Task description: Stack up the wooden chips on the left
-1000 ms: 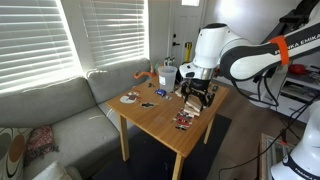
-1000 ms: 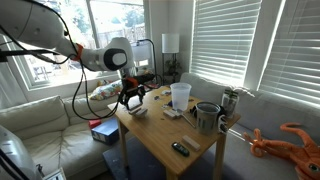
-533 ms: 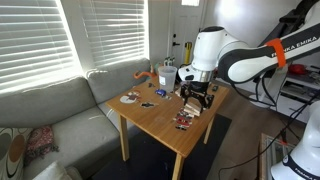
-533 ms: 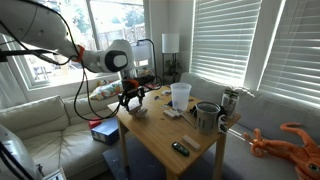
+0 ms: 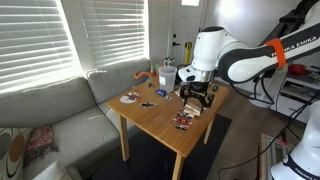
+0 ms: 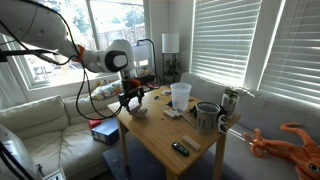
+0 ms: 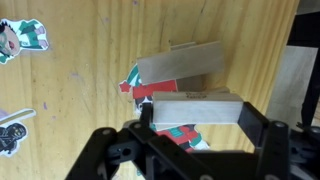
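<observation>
Wrist view: wooden surface (image 7: pixel 80 110) with two flat cut-outs at left; at centre a tilted wooden chip (image 7: pixel 182 64) lies on a red-and-green flat piece (image 7: pixel 140 88); just below it, jaws clamped on a second wooden chip (image 7: pixel 195 110); if let go off-centre or misaligned, it would likely slide off the skewed chip

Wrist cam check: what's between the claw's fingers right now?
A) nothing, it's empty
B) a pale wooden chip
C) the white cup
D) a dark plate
B: in the wrist view a pale wooden chip sits clamped across the claw, its ends against the two fingers, while a second chip lies tilted on the table just beyond it.
</observation>
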Motion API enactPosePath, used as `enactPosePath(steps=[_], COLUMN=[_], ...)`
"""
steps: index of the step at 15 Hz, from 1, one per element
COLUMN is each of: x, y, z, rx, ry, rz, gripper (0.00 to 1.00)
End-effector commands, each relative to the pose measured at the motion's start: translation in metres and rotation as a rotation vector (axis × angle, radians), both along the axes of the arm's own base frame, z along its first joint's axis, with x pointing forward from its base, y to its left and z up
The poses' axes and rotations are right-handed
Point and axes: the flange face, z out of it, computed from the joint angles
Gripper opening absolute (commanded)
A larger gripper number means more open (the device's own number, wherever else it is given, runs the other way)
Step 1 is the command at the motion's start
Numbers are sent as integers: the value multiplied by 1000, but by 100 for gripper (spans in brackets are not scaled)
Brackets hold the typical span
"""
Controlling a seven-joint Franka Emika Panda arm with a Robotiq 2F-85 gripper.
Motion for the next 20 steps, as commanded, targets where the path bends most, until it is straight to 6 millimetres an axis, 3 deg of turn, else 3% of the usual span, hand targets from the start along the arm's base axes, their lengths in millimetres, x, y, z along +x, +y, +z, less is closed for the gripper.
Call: enactPosePath(steps=[1,20], x=[-2,2], y=[-1,-5], z=[6,9], rx=[24,85], ry=[-8,37], rz=[46,232], gripper=[60,60])
